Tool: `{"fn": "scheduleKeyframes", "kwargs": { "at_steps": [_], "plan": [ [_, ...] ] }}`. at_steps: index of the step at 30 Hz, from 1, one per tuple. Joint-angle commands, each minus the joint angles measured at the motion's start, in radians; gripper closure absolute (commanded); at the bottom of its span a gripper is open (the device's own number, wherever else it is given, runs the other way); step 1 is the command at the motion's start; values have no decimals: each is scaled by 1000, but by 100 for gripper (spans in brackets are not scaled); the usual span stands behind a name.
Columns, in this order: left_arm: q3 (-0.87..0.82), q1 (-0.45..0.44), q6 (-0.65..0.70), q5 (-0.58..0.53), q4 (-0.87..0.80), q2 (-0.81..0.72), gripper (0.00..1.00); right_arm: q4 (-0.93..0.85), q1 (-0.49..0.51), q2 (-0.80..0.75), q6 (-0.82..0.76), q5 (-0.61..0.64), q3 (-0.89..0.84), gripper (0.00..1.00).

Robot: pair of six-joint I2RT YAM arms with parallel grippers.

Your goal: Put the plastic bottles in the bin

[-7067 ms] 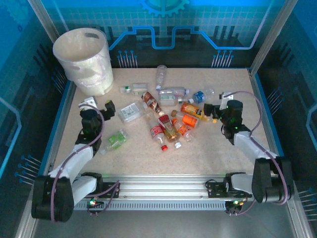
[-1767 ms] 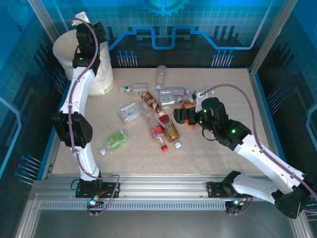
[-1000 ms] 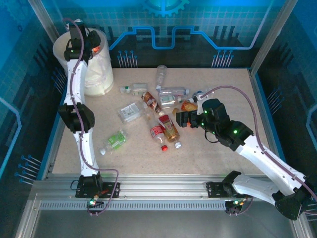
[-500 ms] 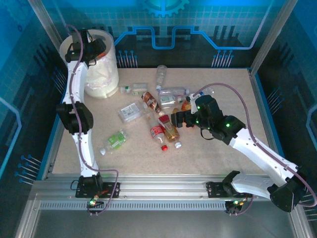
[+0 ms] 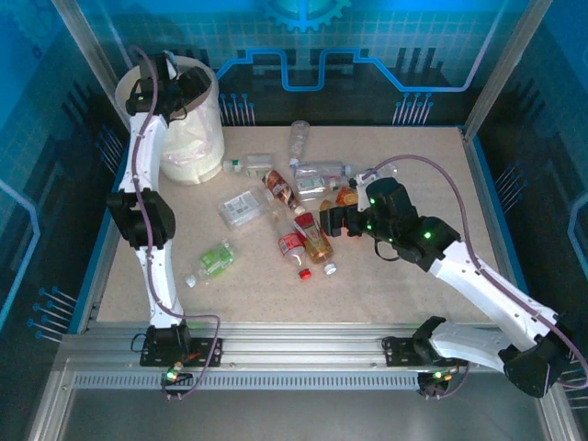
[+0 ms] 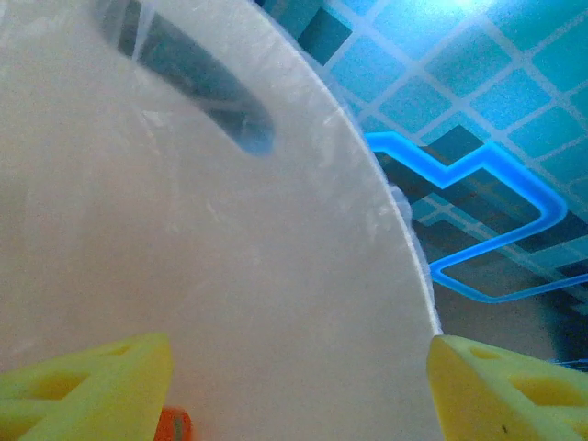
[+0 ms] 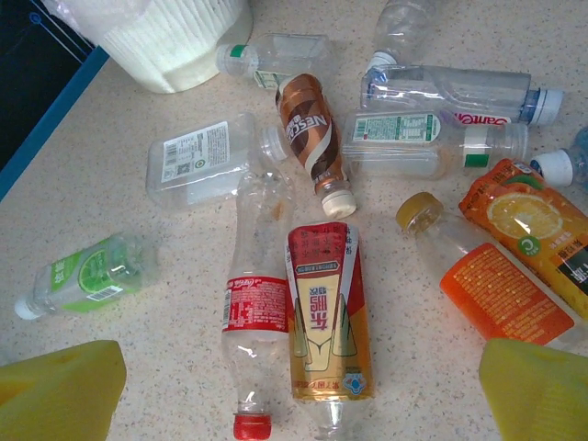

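The bin [image 5: 188,129], a white bucket with a liner, stands at the table's back left. My left gripper [image 5: 181,87] hangs over its rim. In the left wrist view that gripper [image 6: 299,395] is open against the bin's inner wall [image 6: 184,239], with an orange bit [image 6: 171,427] beside the left finger. Several plastic bottles lie mid-table, among them a red-label one [image 7: 257,303], a red-and-gold one [image 7: 326,317] and an orange one [image 7: 505,294]. My right gripper [image 5: 331,221] hovers open above the red-and-gold bottle [image 5: 315,237], empty.
A green-label bottle [image 5: 214,260] lies apart at the left; a flat clear one [image 5: 242,208] and a brown one [image 5: 280,188] sit nearer the bin. A clear bottle [image 5: 299,140] is at the back. Blue-edged walls ring the table.
My left gripper has opened over the bin and no longer holds the orange item it carried. The bin has shifted slightly right. The right arm rose and moved left.
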Motion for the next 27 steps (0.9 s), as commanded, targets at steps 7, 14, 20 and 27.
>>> {"fn": "scheduleKeyframes", "kwargs": {
  "at_steps": [7,14,20,27],
  "plan": [
    [-33,-3,25,-3,-10,-141,21,13,-16,-17,47,17,-65,0],
    [-124,-3,18,13,26,-260,17,51,-14,2,86,19,-165,0],
    [-382,-4,-44,39,143,-440,15,91,6,59,86,28,-256,0],
    [-644,-9,-128,64,280,-619,9,204,18,146,82,-1,-316,13]
  ]
}}
